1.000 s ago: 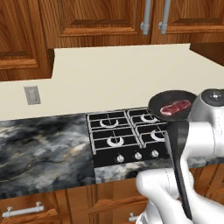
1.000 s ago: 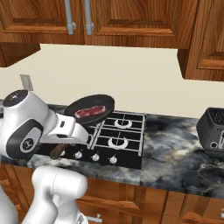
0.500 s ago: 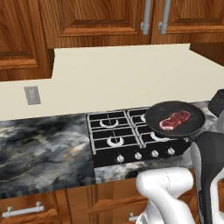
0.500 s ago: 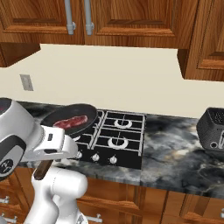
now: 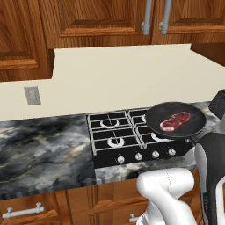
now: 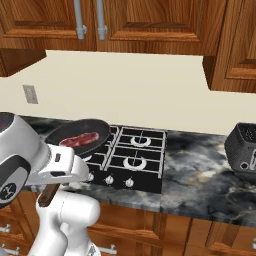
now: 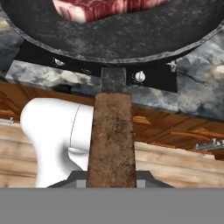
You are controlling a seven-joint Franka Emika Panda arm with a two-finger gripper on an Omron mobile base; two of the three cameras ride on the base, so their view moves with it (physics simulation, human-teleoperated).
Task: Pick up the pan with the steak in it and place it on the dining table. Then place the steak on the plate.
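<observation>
Gripper (image 7: pixel 111 183) clamped on pan (image 5: pixel 176 121) handle; pan with steak (image 5: pixel 175 121) held above hob (image 5: pixel 132 138) front-right edge.

A black four-burner hob (image 5: pixel 127 138) is set into the dark marbled counter (image 5: pixel 44 151), with a row of small round knobs (image 5: pixel 145 155) along its front edge. Behind the counter runs a plain cream wall panel (image 5: pixel 118 79) carrying a grey wall socket (image 5: pixel 32 95) at its left. Brown wooden wall cupboards (image 5: pixel 96 17) hang above, two of their doors fitted with upright metal handles (image 5: pixel 154 17). Wooden drawers (image 5: pixel 39 208) with a pale bar handle (image 5: pixel 22 212) sit below the counter. In the right base view, a dark toaster (image 6: pixel 242 147) stands on the counter well to the right of the hob
</observation>
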